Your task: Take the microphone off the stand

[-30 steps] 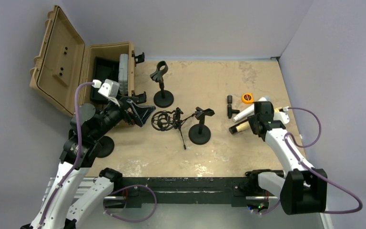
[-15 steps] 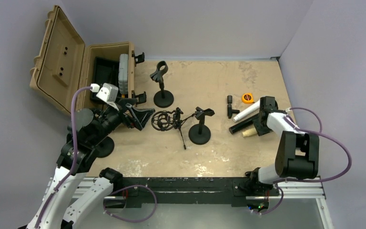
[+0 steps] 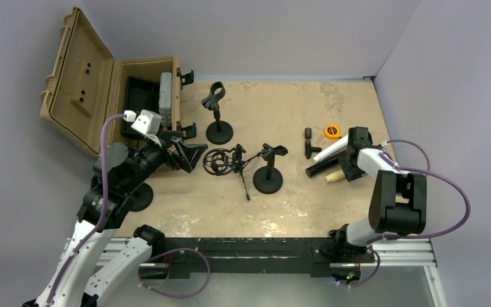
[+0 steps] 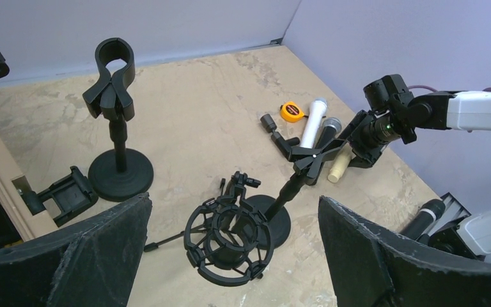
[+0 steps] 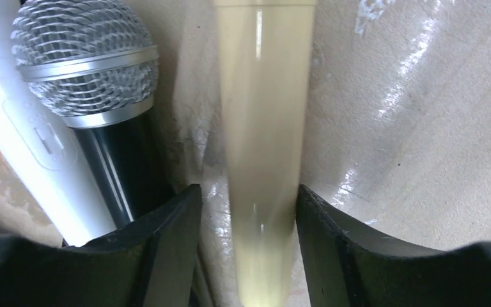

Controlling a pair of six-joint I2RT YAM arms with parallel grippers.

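Note:
A cream microphone (image 3: 335, 176) (image 5: 265, 128) lies on the table at the right, next to a black microphone (image 3: 323, 167) (image 5: 86, 64) with a silver grille and a white one (image 3: 331, 149). My right gripper (image 3: 348, 171) (image 5: 248, 192) is low over the cream microphone, open, one finger on each side, with a gap on the left side. The middle stand (image 3: 268, 171) (image 4: 294, 185) has an empty clip. My left gripper (image 3: 188, 153) (image 4: 235, 199) hangs wide open above the black shock mount (image 3: 220, 161) (image 4: 230, 240), holding nothing.
A second stand (image 3: 218, 115) with an empty clip is at the back. An open tan case (image 3: 102, 89) stands at the far left. An orange tape measure (image 3: 332, 131) and small black parts (image 3: 309, 142) lie near the microphones. A round black base (image 3: 142, 195) sits near the left arm.
The right arm has brought the cream microphone down beside the black one; its fingers have spread apart. The left gripper has shifted only slightly.

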